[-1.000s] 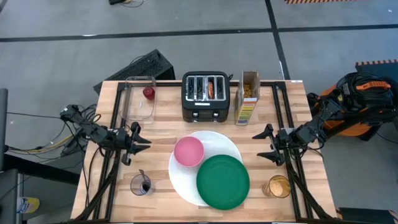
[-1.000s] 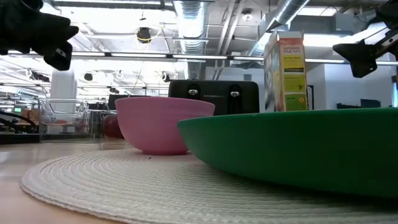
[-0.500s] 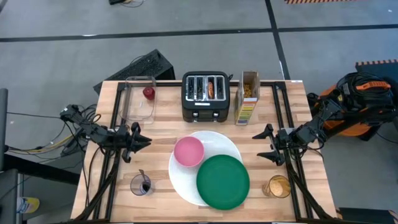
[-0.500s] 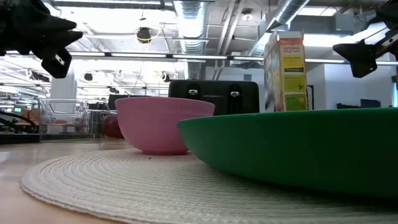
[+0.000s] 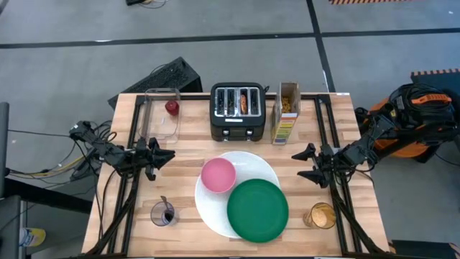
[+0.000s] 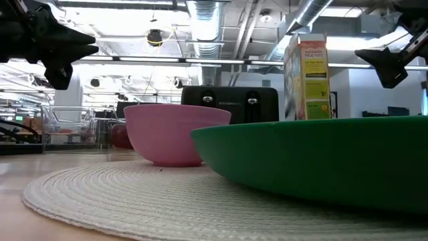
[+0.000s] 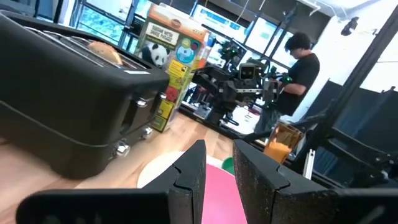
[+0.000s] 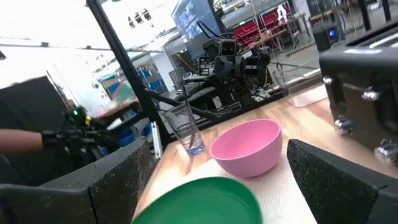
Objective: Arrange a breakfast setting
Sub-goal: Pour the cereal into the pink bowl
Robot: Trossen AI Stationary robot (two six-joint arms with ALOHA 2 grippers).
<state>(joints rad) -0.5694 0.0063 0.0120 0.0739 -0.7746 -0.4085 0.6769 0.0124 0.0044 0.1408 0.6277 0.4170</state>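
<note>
Hovering both tools beside the big white round placemat (image 5: 215,205), we hold nothing. Left tool (image 5: 167,156) narrow, right tool (image 5: 302,164) wide. We should approach the pink bowl (image 5: 218,175) slowly, gripping its rim squarely.

A black four-slot toaster (image 5: 233,111) is sitting at the back of the wooden table (image 5: 187,147), a clear rectangular plastic container (image 5: 162,114) and an upright cereal box (image 5: 286,113) flanking it.

Seen from above: pink bowl (image 5: 218,175) and green plate (image 5: 257,210) resting on big white placemat (image 5: 254,165), mid-tabletop (image 5: 188,144). Left hand (image 5: 164,157) and right hand (image 5: 302,164) flanking, left barely open, right spread open, holding nothing.
</note>
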